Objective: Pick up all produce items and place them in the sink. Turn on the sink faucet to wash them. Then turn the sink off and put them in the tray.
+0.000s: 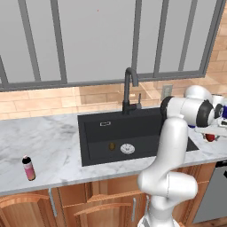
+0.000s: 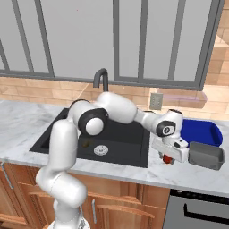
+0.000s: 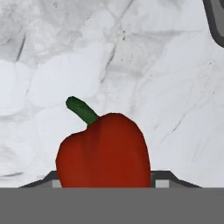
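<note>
One red pepper (image 3: 103,151) sits between the pincer (image 2: 167,159) jaws, grip unconfirmed; the pick-up step is underway, lifting comes next.

The glossy white arm (image 2: 62,147) was built of rounded tubular segments, swelling into bulbous shells at each joint. White discs capped 2 joints, ringed in black. A boxy white hand (image 2: 172,150) carried a small round dark-grey cap on its wrist.
</note>
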Motion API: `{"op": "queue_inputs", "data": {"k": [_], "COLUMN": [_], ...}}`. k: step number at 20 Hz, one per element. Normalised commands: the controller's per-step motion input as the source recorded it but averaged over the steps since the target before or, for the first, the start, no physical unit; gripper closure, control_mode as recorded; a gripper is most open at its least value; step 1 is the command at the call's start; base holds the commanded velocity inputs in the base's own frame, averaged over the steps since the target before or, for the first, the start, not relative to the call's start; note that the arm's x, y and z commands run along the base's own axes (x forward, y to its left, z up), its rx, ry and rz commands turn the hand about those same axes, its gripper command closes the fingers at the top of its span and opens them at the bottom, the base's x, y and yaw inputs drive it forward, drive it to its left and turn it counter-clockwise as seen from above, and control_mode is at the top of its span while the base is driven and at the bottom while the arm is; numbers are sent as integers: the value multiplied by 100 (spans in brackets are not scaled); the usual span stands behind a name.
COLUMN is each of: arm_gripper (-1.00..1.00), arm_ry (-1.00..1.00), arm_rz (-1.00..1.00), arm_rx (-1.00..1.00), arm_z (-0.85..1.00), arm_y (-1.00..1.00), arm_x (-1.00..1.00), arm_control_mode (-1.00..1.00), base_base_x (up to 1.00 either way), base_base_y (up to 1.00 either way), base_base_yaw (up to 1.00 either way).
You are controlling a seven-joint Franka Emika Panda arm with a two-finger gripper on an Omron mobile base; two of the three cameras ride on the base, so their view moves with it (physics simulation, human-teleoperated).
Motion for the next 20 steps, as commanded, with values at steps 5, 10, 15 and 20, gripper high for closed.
{"op": "queue_inputs", "data": {"k": [5, 10, 15, 20], "arm_gripper": [100, 100, 100, 100], "arm_ry": [0, -6, -4, 0], "arm_rz": [0, 0, 0, 0], "arm_rx": [3, 1, 0, 0], "arm_z": [27, 68, 80, 53], "arm_y": [5, 19, 44, 55], "arm_x": [-7, -6, -19, -18], "arm_control_mode": [-100, -100, -100, -100], "base_base_x": [0, 0, 0, 0], "base_base_y": [0, 0, 0, 0], "base_base_yaw": [0, 0, 0, 0]}}
